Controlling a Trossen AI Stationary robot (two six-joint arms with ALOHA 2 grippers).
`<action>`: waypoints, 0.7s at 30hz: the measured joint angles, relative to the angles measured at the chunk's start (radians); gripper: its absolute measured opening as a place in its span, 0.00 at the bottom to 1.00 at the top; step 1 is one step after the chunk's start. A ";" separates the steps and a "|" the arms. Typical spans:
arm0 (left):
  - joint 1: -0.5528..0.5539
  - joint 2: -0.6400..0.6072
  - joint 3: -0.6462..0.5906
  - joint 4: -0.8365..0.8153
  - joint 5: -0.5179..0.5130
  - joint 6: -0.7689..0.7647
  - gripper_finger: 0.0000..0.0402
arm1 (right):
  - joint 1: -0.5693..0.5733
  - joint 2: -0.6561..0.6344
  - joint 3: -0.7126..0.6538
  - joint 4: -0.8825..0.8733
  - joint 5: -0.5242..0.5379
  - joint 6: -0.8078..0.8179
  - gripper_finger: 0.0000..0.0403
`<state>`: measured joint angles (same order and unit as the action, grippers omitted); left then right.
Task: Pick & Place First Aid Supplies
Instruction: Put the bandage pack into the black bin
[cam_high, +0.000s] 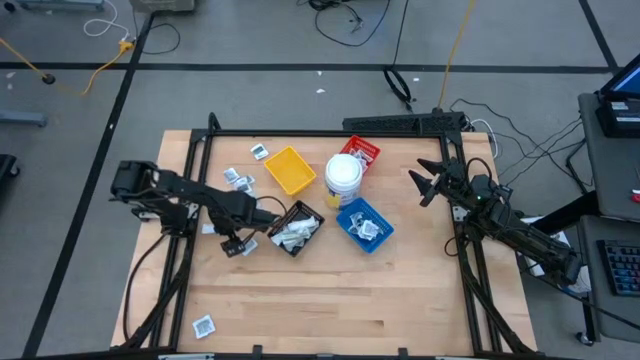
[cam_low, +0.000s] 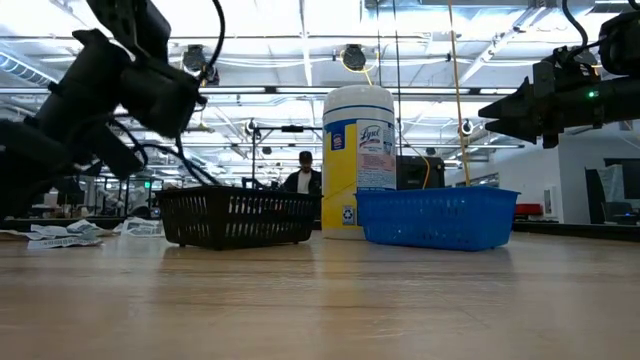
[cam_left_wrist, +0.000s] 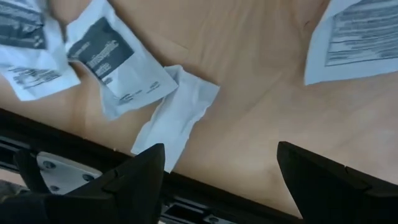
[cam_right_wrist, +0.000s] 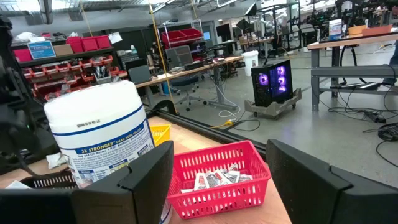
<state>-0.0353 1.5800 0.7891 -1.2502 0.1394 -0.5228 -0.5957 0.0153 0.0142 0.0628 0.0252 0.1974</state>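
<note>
Beside the black mesh tray (cam_high: 298, 228), my left gripper (cam_high: 237, 243) hangs low over the pale wooden table (cam_high: 330, 290), fingers spread wide and holding nothing. Crinkled flat white packets (cam_left_wrist: 115, 59) lie on the wood just ahead, one cut off at the edge. My right gripper (cam_high: 428, 183) waits, open and empty, near the red tray (cam_right_wrist: 217, 177), its packets hard to make out.

White tub (cam_high: 343, 176) amid yellow tray (cam_high: 290, 169), red tray (cam_high: 361, 152), blue tray (cam_high: 365, 224), black tray (cam_high: 295, 228).
</note>
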 joint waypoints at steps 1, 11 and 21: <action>0.000 0.016 0.000 0.004 0.000 0.009 0.78 | 0.000 0.000 0.000 0.000 0.000 0.000 0.63; 0.000 0.100 0.000 0.062 0.019 0.103 0.78 | 0.000 0.000 0.000 0.000 0.000 0.000 0.63; 0.000 0.089 0.000 0.056 0.019 0.095 0.78 | 0.000 0.000 0.000 0.000 0.000 0.000 0.63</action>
<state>-0.0353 1.6688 0.7891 -1.1938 0.1589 -0.4274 -0.5957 0.0154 0.0143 0.0624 0.0250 0.1974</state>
